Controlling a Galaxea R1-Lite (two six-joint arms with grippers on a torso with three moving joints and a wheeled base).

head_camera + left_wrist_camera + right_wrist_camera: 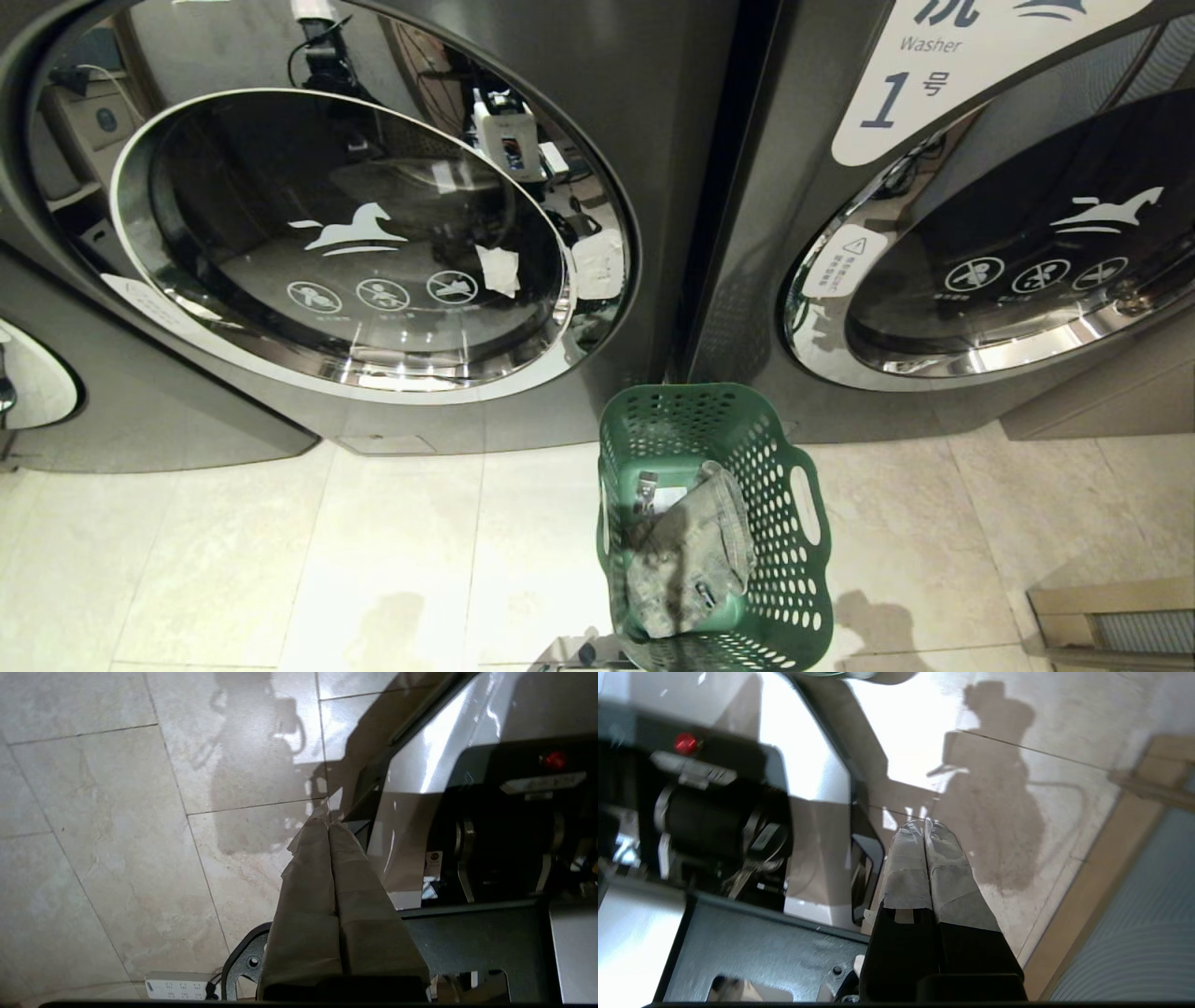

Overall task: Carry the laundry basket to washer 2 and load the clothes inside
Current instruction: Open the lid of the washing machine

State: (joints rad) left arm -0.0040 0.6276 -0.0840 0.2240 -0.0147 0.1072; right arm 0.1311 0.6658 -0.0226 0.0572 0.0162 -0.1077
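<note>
Two washers stand side by side at the back, doors facing us. The left-hand washer (373, 233) fills the left and centre of the head view; the washer marked 1 (980, 233) sits to its right, a narrow gap between them. On the floor (280, 560) in front, the laundry basket (803, 560) stands just before that gap, nearer the washer marked 1. Inside the basket lie the clothes (686, 551), bunched toward its left wall. Low at the far left, a third door's edge (33, 383) peeks in. At the far right, near the front, a low box (1111, 621) rests on the floor, well apart from the basket.
</note>
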